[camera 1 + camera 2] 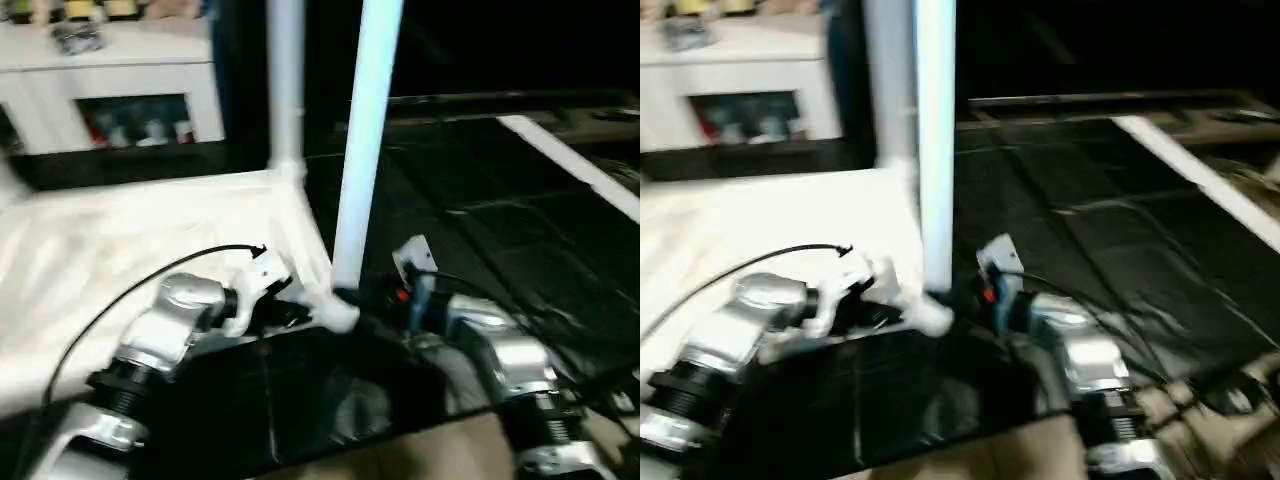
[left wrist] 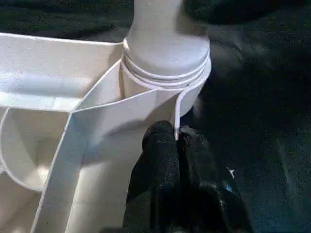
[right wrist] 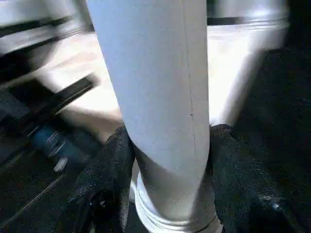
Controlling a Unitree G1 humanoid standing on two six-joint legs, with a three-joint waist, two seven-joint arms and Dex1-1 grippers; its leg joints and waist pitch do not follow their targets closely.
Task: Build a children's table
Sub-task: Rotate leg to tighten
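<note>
The children's table top point(image 1: 120, 250) lies upside down on a black mat, its ribbed underside facing up. One white leg point(image 1: 285, 80) stands upright in the far corner socket. A second leg point(image 1: 362, 150) stands in the near corner socket point(image 2: 165, 73). My right gripper point(image 3: 167, 141) is low on this near leg, one black finger point(image 3: 114, 160) pressed against each side of it. My left gripper point(image 2: 177, 133) is shut, with the thin rim of the table top pinched between its fingertips just beside that socket.
A white cabinet point(image 1: 110, 80) with items on its shelf stands at the back left. The black mat point(image 1: 480, 220) stretches to the right, with a long white strip point(image 1: 570, 165) across its far right. A black cable point(image 1: 120, 300) loops over my left forearm.
</note>
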